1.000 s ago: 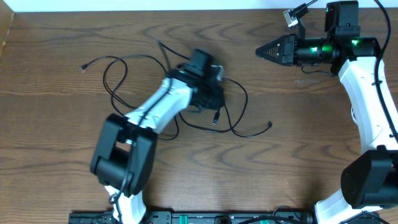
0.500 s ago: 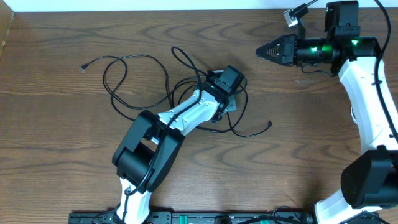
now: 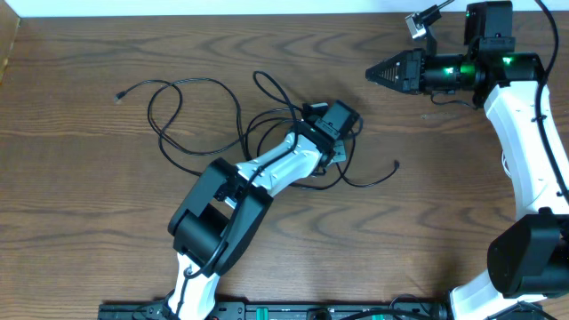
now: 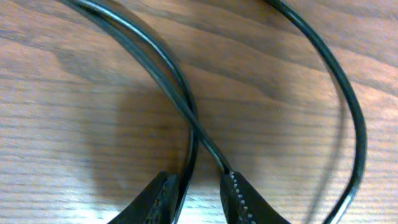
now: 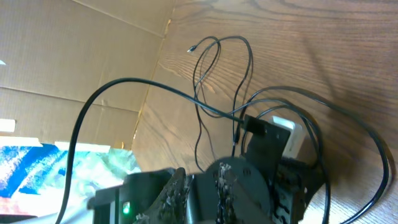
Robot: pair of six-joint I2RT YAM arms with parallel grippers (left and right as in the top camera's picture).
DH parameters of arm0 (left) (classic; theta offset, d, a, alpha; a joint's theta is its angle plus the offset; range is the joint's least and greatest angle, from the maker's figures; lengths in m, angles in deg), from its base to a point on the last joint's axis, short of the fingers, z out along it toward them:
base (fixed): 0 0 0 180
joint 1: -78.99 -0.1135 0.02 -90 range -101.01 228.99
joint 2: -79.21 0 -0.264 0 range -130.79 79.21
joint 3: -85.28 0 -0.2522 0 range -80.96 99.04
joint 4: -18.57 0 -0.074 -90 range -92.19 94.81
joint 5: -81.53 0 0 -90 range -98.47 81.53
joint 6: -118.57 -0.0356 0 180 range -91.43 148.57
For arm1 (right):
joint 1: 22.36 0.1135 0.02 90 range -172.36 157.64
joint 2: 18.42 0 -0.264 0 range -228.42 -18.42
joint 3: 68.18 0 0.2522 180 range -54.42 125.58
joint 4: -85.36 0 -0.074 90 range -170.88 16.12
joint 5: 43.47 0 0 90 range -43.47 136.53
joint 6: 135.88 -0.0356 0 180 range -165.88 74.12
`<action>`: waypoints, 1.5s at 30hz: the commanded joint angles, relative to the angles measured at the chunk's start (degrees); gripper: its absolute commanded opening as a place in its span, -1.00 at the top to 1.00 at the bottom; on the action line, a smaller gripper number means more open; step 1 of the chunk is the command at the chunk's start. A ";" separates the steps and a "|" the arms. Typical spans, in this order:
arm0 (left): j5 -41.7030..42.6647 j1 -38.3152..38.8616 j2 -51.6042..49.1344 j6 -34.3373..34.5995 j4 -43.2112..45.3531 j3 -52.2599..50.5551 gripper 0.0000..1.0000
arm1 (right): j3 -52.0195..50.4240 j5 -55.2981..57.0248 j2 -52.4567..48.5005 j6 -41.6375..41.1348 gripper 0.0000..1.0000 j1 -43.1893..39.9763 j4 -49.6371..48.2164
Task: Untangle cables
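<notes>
Inside gap of released left claw (image 4: 200,182): two black cables (image 4: 180,84) crossing, neither clamped.

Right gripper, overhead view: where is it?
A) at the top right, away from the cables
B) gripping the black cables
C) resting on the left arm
A: the right gripper sits at the picture's top right, well apart from the cables in the middle.
</notes>
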 commanded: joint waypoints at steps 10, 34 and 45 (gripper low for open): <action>-2.01 -0.50 5.42 -7.32 -6.36 2.67 0.16 | 0.26 8.20 0.17 0.85 0.63 -0.11 0.39; 35.85 -45.90 13.57 -39.87 -22.64 2.80 0.17 | -1.66 38.58 -2.69 24.15 0.45 19.23 5.57; 28.81 -46.95 13.46 -39.41 -18.78 -2.34 0.03 | -2.49 57.02 -16.35 29.79 0.24 28.17 7.65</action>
